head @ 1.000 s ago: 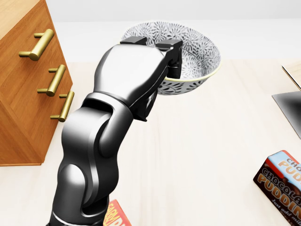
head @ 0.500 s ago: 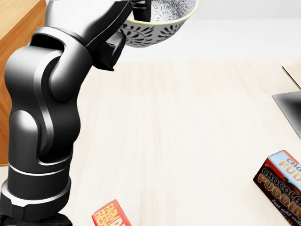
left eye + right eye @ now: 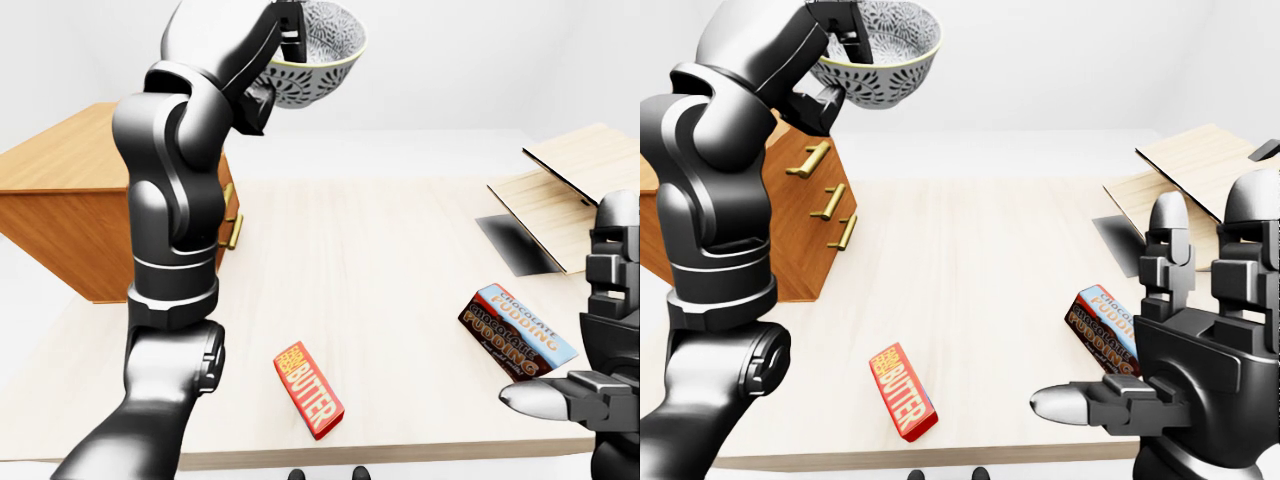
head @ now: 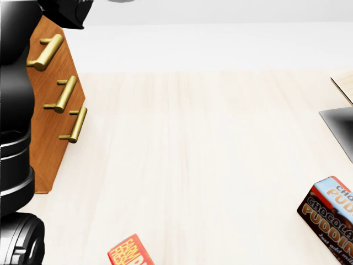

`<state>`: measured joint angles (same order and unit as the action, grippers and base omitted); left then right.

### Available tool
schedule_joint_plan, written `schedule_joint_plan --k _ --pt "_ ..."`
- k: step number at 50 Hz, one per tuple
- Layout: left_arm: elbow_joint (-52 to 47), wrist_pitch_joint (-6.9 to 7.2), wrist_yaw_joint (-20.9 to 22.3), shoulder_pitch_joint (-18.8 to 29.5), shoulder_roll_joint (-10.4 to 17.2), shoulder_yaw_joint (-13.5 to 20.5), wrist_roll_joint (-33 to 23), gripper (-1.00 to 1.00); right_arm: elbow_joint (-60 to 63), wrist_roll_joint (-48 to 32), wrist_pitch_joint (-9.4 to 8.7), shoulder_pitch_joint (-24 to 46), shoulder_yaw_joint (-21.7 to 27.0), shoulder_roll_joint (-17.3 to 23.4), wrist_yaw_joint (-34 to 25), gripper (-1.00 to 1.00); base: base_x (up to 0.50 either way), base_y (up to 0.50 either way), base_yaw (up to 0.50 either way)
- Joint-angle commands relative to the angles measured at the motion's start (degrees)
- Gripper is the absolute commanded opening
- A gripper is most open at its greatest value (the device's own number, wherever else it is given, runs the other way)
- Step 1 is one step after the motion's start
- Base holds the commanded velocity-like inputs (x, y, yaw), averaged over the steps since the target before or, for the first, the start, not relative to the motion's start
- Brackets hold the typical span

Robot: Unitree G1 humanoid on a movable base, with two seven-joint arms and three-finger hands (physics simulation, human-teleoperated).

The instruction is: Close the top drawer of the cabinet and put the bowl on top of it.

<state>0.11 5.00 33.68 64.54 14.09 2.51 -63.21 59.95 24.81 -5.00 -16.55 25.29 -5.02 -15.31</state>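
Observation:
A patterned grey-and-white bowl [image 3: 318, 50] hangs high above the table at the top of the left-eye view. My left hand [image 3: 285, 40] is shut on its rim, fingers hooked over the near edge. Below and to the left stands the wooden cabinet [image 3: 70, 190] with three brass handles [image 4: 65, 94]; all drawers look flush with its face. The bowl is to the right of the cabinet, well clear of its top. My right hand [image 3: 1200, 330] stands open at the lower right, holding nothing.
On the light wooden table [image 3: 380, 260] lie a red butter box [image 3: 308, 390] near the bottom edge and a chocolate pudding box [image 3: 518, 330] at the right. A dark rack with slanted wooden boards sits at the far right.
My left arm has lifted the bowl up and to the left, out of the top of the head view. The cabinet's handles show again. The camera has not moved.

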Motion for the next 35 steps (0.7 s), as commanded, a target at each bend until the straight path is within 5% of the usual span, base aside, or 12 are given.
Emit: schedule_joint_plan --k 1,12,35 --pt "1.91 0.00 -2.39 2.76 4.99 2.03 1.58 -1.00 -0.22 -0.56 0.00 0.05 -0.39 -0.23 -0.21 1.00 0.00 0.00 0.00" --pt "4.66 0.00 -3.47 4.83 11.77 4.29 4.33 -1.00 -0.35 -0.78 0.00 0.02 -0.44 -0.40 -0.45 1.00 0.00 0.00 0.00" --pt "9.13 0.00 -6.19 4.59 20.22 7.18 7.98 -1.00 0.05 -0.76 0.00 -0.35 -0.71 -0.37 -0.37 1.00 0.00 0.00 0.00"
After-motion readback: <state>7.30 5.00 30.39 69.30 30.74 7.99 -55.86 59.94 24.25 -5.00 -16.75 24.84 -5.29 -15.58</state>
